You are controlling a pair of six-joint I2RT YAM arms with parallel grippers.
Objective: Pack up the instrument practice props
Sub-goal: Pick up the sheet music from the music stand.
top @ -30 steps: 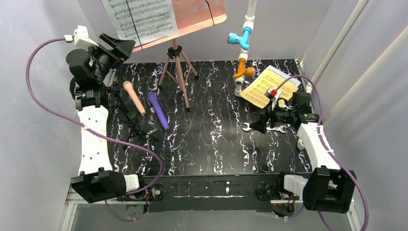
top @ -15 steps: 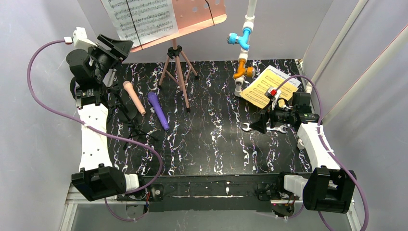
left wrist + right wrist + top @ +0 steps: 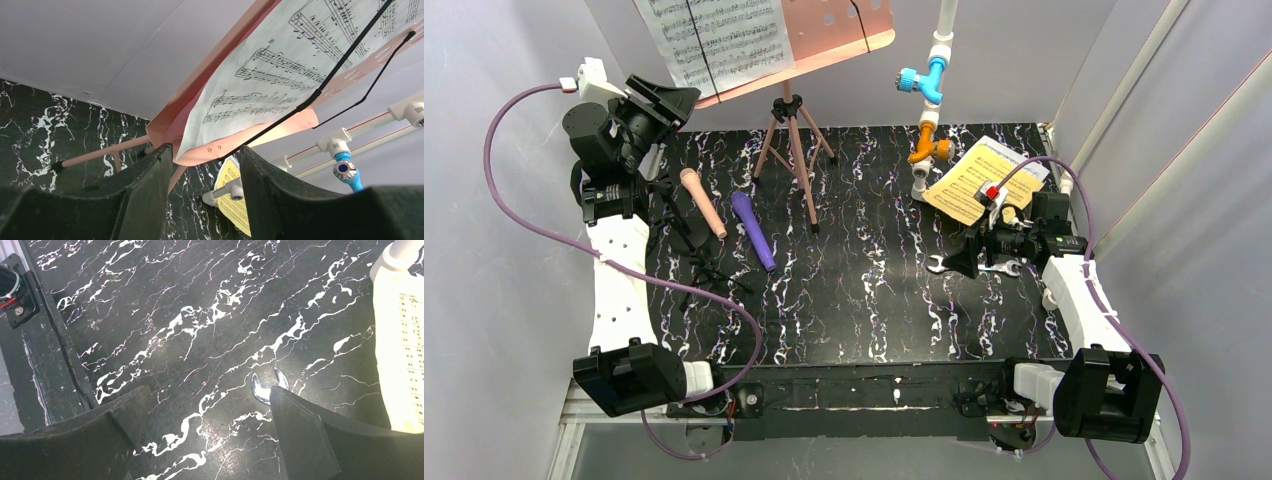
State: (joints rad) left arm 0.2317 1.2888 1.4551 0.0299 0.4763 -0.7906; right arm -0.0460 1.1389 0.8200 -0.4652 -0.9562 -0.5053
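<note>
While left tool (image 3: 205, 150) jaws straddle, unclamped, the white music sheet (image 3: 260, 75) on the music rest (image 3: 300, 122), sheet removal looks in hand; next: pinch paper only. Right tool (image 3: 209, 392) agape, empty.

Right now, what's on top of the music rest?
A white music sheet lies on the salmon-pink music rest, held under a thin black retaining wire. The sheet hides the rest's left half, so anything beneath it cannot be seen.

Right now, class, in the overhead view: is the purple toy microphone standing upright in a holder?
No, the purple toy microphone lies flat on the table, beside the peach microphone and not touching it.
</note>
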